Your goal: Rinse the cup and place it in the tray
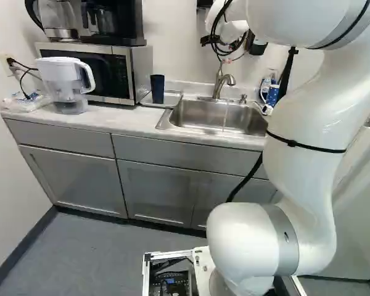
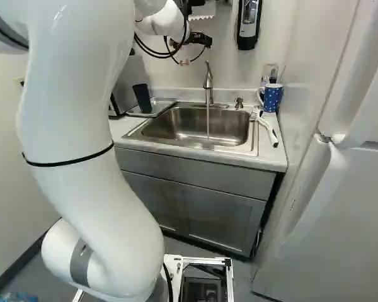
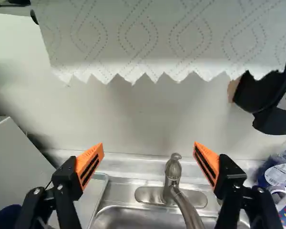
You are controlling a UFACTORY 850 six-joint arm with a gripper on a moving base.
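At the left of the left base view, a clear plastic jug with a white lid and handle (image 1: 66, 83) stands on the pale grey bench (image 1: 120, 123), just beside a silver and black microwave (image 1: 102, 74). A black coffee maker (image 1: 114, 21) sits on top of the microwave. To their right, the dark blue, tapering cup (image 1: 157, 86) stands upright on a flat grey tray (image 1: 171, 98), beside the stainless steel sink (image 1: 219, 115). Behind the basin rises a brushed metal tap (image 1: 219, 83), and a thin stream of water (image 2: 208, 123) runs from it into the sink. The black gripper (image 1: 229, 52) is up above the tap; in the wrist view its jaws, with orange pads (image 3: 89, 164), are spread wide and hold nothing. A white paper towel (image 3: 167, 38) with a jagged edge hangs ahead of them. Right of the sink, a blue mug with white dots (image 2: 273, 98) stands on the bench by the wall, near a white and black brush (image 2: 268, 130). Farther right is a tall white fridge (image 2: 340, 189)
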